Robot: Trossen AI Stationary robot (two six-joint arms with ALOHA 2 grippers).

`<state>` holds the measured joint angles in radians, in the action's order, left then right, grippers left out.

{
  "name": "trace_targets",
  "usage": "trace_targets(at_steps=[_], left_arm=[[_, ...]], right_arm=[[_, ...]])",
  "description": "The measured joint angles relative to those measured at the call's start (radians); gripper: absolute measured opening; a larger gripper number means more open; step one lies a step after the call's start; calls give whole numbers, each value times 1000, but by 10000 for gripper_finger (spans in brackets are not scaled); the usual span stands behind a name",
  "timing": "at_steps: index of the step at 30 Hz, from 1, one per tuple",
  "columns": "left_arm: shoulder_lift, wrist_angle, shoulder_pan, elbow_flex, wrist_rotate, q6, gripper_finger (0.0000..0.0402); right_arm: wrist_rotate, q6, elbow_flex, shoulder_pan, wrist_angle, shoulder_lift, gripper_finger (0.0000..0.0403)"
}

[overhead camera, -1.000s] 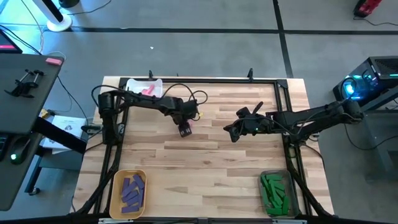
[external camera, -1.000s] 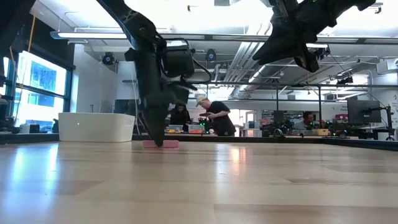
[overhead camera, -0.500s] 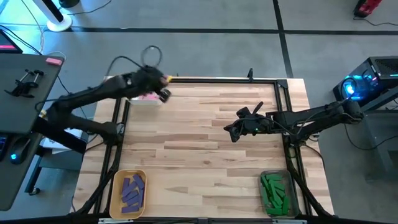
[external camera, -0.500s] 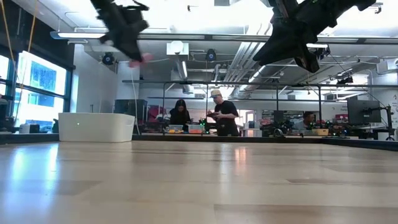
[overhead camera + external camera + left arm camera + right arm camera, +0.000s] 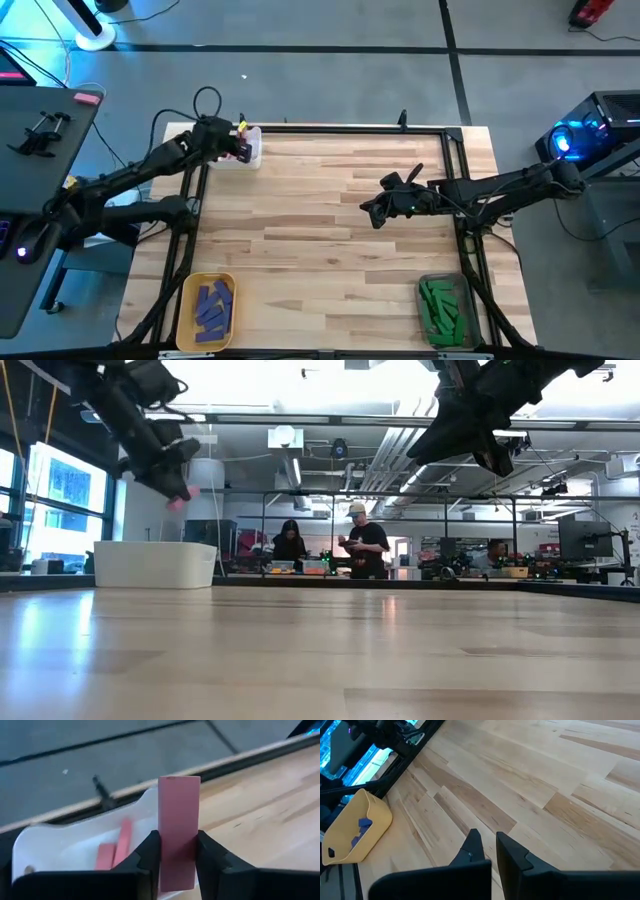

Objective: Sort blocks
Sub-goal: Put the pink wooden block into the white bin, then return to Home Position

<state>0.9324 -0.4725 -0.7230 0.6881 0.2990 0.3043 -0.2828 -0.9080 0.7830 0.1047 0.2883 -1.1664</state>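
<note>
My left gripper [image 5: 243, 152] is shut on a pink block [image 5: 178, 827] and hangs in the air over the white bin [image 5: 60, 855] at the table's far left corner. The bin holds other pink blocks [image 5: 114, 851]. In the low view the gripper [image 5: 176, 492] and its pink block [image 5: 180, 501] are well above the bin [image 5: 155, 563]. My right gripper [image 5: 372, 212] hangs shut and empty above the table's right middle; its fingers [image 5: 476, 842] stand close together. My left gripper pinches the pink block's two long edges [image 5: 162, 852] between its two fingers, at the block's near half. The fingers lie across the block, and its far end [image 5: 179, 782] sticks out beyond them. The block is lifted clear, above the white bin.
A yellow bin [image 5: 187, 290] with purple blocks [image 5: 213, 304] stands at the near left; it also shows in the right wrist view [image 5: 357, 827]. A clear bin [image 5: 470, 300] with green blocks [image 5: 443, 310] stands at the near right. People stand in the room behind the table [image 5: 360, 550].
My left gripper has lifted the pink block off the middle of the table, carried it up and toward the far left corner, then come down a little over the white bin. It was partly open at first, and shut on the block before lifting it.
</note>
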Motion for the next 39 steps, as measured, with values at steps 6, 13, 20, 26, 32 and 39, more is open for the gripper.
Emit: trace_targets(at_steps=[6,13,20,26,32,39], left_arm=[[32,-23,-22,11,73,-16,152],[31,-7,-24,58,39,13,240],[-60,215,119,62,-250,106,239],[-183,566,443,-97,-138,186,180],[-226,907,705,-351,106,256,35],[-298,1208,775,-556,105,193,4]], right_arm=[[21,20,0,0,0,0,0],[59,104,0,0,0,0,0],[60,177,0,19,1,79,0],[19,200,0,93,51,227,0],[-114,136,0,195,123,360,0],[-231,67,1,258,86,364,0]])
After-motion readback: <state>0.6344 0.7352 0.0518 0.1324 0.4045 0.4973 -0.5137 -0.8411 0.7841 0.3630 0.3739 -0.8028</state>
